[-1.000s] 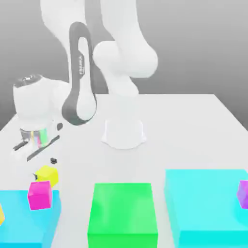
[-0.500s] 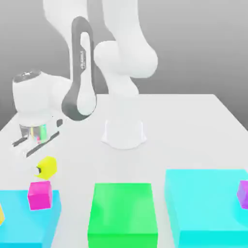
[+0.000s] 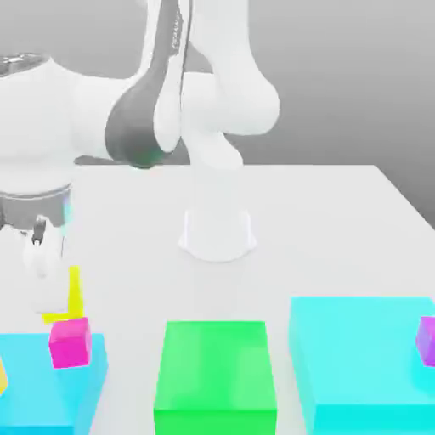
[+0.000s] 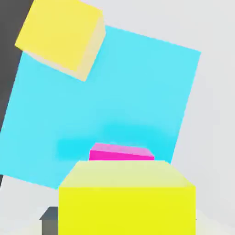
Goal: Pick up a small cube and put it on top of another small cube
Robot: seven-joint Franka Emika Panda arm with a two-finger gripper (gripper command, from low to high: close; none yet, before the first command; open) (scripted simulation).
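While tipped down, fingers (image 3: pixel 53 285) grip yellow cube (image 3: pixel 70 297) abv magenta cube (image 3: pixel 70 342).

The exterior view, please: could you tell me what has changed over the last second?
The gripper closed on the yellow cube beside the cyan block and lifted it off the table; the arm swung up and towards the camera. The magenta cube, green block and purple cube stayed put.

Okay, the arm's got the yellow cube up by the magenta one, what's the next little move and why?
Probably carry the small yellow cube over the magenta cube and settle it down. In the hand view the yellow cube sits close in front of the camera, with the magenta cube just past it on the cyan block.
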